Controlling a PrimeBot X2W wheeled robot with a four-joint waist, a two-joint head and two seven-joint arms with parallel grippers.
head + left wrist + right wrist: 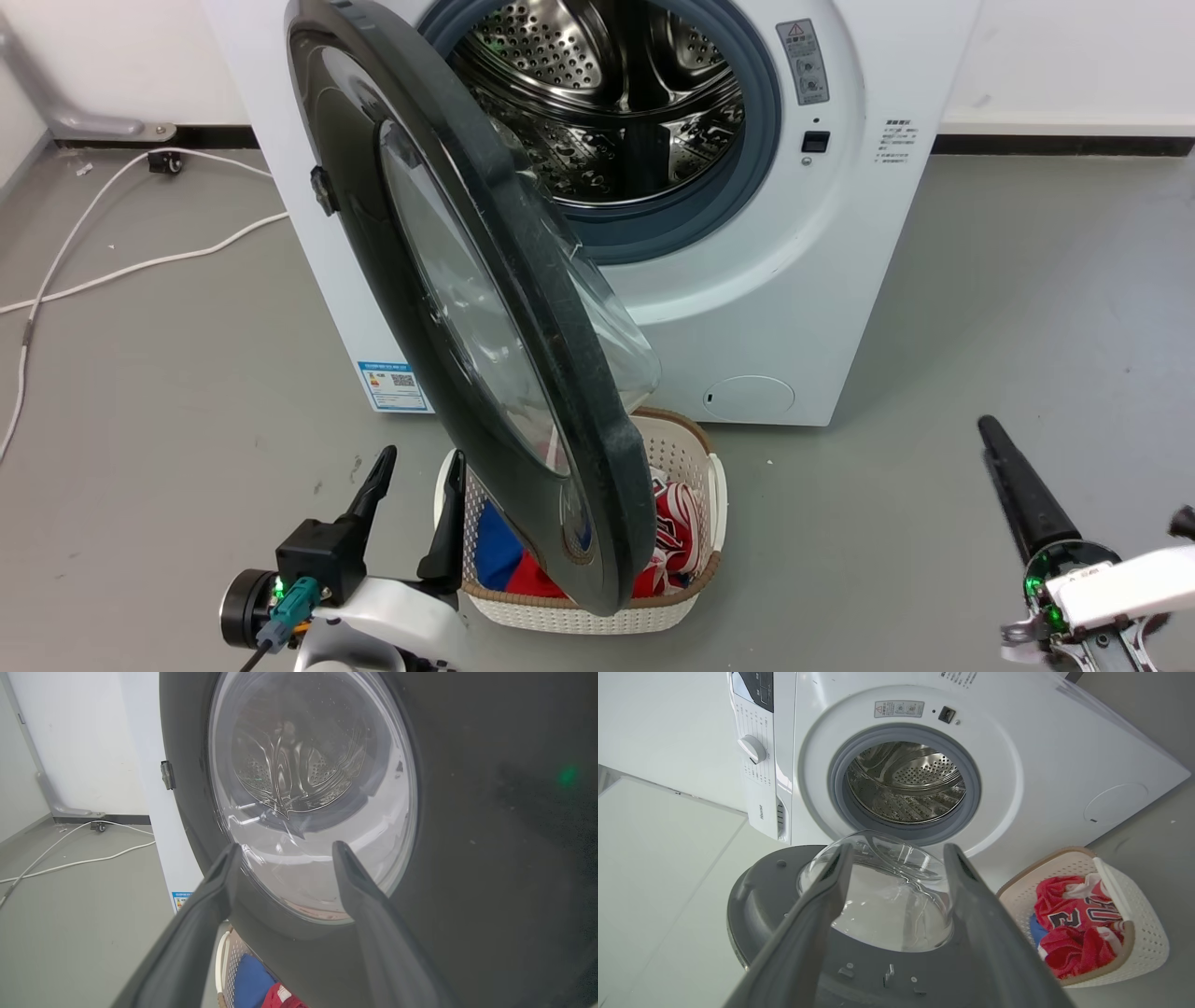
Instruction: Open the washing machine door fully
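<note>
Nearest, at lower left, the left gripper (420,459) has its fingers (372,487) spread with nothing between them, pointing at the outer face of the washing machine door (467,308). I cannot tell whether the inner finger touches it. At lower right, the right gripper (897,847) is well apart from the door, its fingers likewise spread and empty. Just beyond, a white laundry basket (597,618) of red and blue clothes (674,537) sits on the grey floor (980,327). The door, hinged on the left, stands swung partway out, its lower edge over the basket. Behind it is the white washing machine (747,308), its steel drum (616,103) exposed inside the grey seal (672,238). White cables (140,267) lie on the floor at far left.
</note>
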